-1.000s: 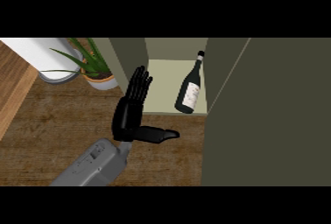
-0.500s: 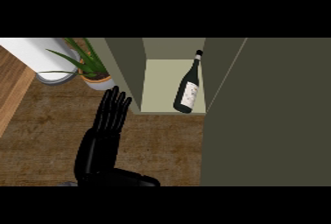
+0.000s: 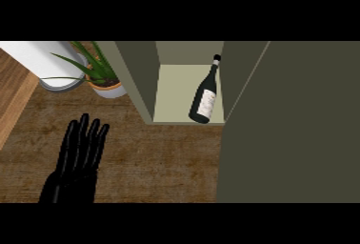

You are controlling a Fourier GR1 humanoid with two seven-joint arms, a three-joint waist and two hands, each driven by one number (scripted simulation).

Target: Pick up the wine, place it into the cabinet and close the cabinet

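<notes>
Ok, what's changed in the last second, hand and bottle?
The black left hand has drawn back from the cabinet toward the view's lower left, fingers straight, holding nothing. The dark wine bottle stays in the open olive cabinet, the door not shut. The potted green plant is unmoved.

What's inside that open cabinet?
A dark wine bottle with a pale label stands on the cabinet floor, near the right wall. Nothing else shows inside, and the door at the right stands clear of the interior.
</notes>
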